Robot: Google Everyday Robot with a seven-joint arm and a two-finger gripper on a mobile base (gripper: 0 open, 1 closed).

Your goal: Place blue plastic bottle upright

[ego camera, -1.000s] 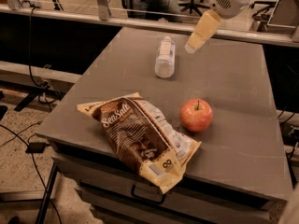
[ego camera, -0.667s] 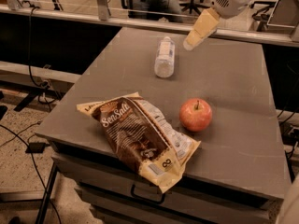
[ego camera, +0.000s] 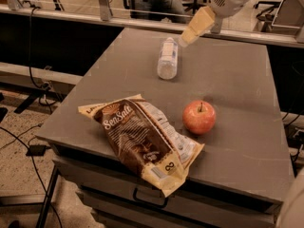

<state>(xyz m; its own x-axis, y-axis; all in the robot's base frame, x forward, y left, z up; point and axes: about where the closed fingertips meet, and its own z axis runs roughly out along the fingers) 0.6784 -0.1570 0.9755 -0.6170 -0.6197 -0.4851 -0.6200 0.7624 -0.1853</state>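
Note:
The blue plastic bottle (ego camera: 168, 58) is a small clear ribbed bottle with a pale label. It lies on its side on the far middle of the grey table (ego camera: 237, 84), its long axis running front to back. My gripper (ego camera: 183, 40) hangs from the white arm at the top right. Its pale tip is above the table just right of the bottle's far end and apart from it. It holds nothing.
A red apple (ego camera: 199, 117) stands right of centre. A brown SeaSalt snack bag (ego camera: 142, 139) lies across the front, overhanging the front edge. Drawers sit under the table, cables lie on the floor at left, and a railing runs behind.
My gripper has moved left and slightly toward the bottle's far end. The bottle, apple and bag have not moved.

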